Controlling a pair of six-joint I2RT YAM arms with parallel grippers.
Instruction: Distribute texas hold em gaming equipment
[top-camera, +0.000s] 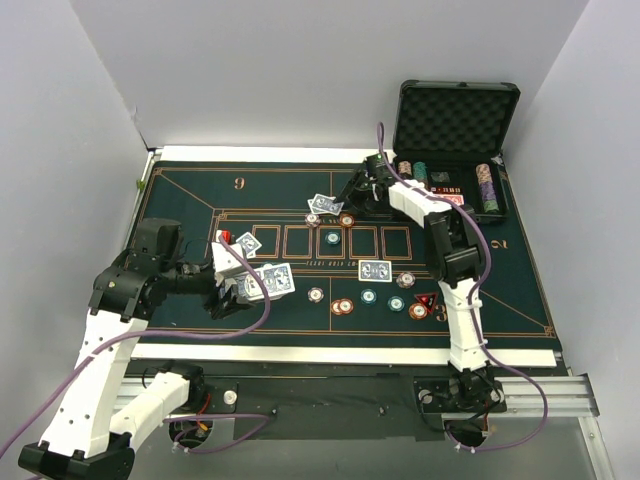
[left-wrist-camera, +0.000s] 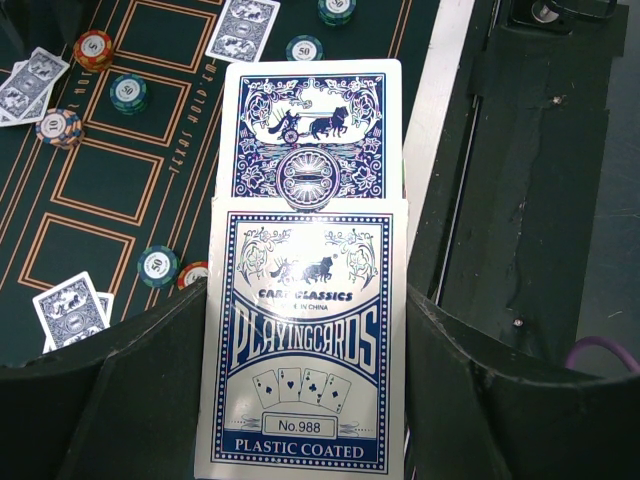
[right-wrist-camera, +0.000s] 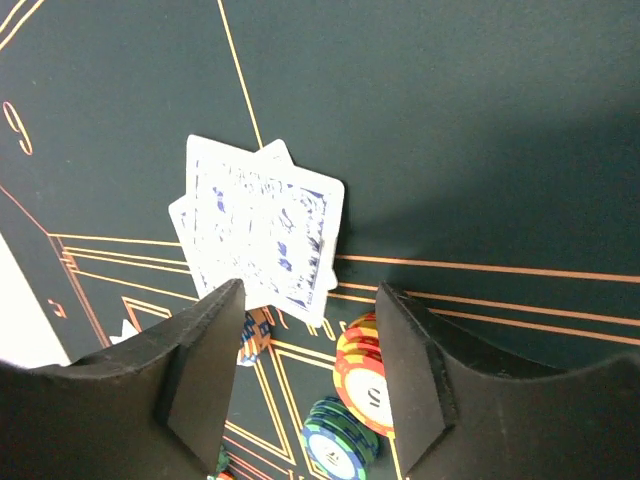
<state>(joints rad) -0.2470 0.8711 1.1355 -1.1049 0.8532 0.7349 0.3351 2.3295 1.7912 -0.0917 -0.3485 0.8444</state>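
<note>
Nearest of all, a blue card pack (left-wrist-camera: 305, 370) fills the left wrist view. It is clamped between the black fingers of the left gripper (left-wrist-camera: 308, 290), which are closed tight on its sides. One blue-backed card (left-wrist-camera: 310, 120) sticks out past its far end. From above, this gripper hangs over the near left part of the green mat (top-camera: 190, 200) with the pack in its grip. Just beyond it, face-down cards (top-camera: 245, 243) lie on the mat.

Toward the middle, a teal chip (top-camera: 332, 238) sits in the centre box of the orange-outlined row. A loose line of chips (top-camera: 369, 296) runs along the near side, with a pair of cards (top-camera: 375, 271) just behind it.

Near the far edge, the right gripper (right-wrist-camera: 310, 290) has its fingers parted and holds nothing. Two overlapping cards (right-wrist-camera: 265, 225) lie flat on the mat just past its fingertips, and orange chips (right-wrist-camera: 365, 370) sit close beside them. An open black case (top-camera: 458, 110) stands at the far right corner.
</note>
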